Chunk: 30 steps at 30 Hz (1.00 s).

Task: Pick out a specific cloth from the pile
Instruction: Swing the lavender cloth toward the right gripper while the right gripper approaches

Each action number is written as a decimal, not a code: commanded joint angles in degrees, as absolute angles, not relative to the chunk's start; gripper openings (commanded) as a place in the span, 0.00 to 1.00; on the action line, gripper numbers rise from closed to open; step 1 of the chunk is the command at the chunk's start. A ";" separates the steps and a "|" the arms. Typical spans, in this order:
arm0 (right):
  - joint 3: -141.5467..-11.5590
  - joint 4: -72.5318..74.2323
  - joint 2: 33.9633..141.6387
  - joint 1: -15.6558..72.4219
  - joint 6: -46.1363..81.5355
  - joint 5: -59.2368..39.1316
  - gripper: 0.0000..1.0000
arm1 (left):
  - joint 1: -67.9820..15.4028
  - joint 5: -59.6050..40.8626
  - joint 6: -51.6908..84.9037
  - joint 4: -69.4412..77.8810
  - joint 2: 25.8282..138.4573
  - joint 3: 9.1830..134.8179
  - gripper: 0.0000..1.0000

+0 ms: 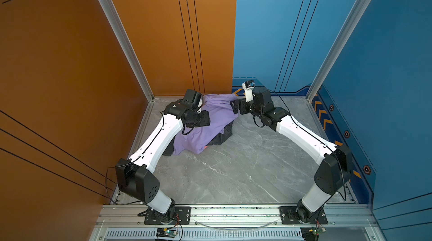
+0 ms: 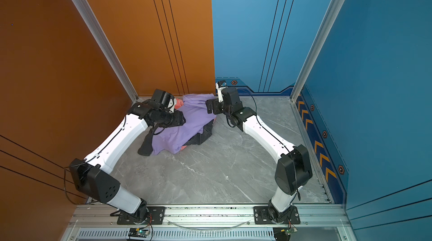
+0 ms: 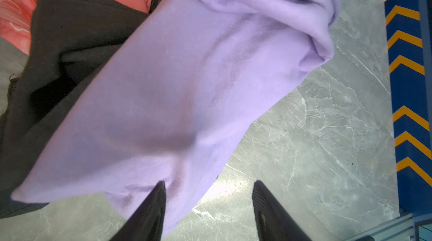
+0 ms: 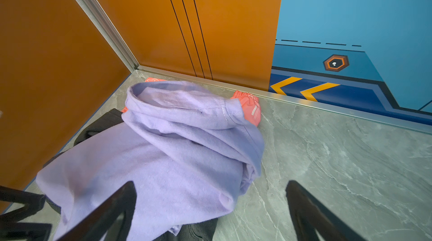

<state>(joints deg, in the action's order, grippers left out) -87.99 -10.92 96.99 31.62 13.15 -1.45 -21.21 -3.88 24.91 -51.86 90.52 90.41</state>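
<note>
Lavender cloth point(image 1: 210, 123) lies draped over top of the pile point(image 2: 197, 138), at far side of grey marble table point(image 1: 233, 169), close to orange back wall point(image 1: 163, 41). Black garment point(image 1: 222, 136) sticks out from under it on near-right side and at left end; salmon-pink cloth point(image 4: 250, 109) with white print peeks out at far edge by the wall.

Left gripper point(image 3: 208, 185): fingers partly apart, medium gap. One finger point(image 3: 152, 204) sits on or right over the cloth's lower edge; the other point(image 3: 268, 209) is over bare table. A flap of cloth reaches into the gap, table shows through the rest of it, nothing pinched. Real contact with the fabric cannot be told.

Right gripper point(image 4: 210, 185): fingers spread wide, holding nothing. One finger point(image 4: 112, 207) is over the lavender fabric, the other point(image 4: 308, 211) over bare marble beside the pile; hovering, not touching. In both top views it sits at the pile's far-right end, wrist high, pointing toward the left arm across the cloth
</note>
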 commanded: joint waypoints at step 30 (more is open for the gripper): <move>-91.35 -10.46 97.62 31.90 12.90 -3.23 1.00 | -22.23 -0.87 21.33 -29.57 85.69 90.75 0.00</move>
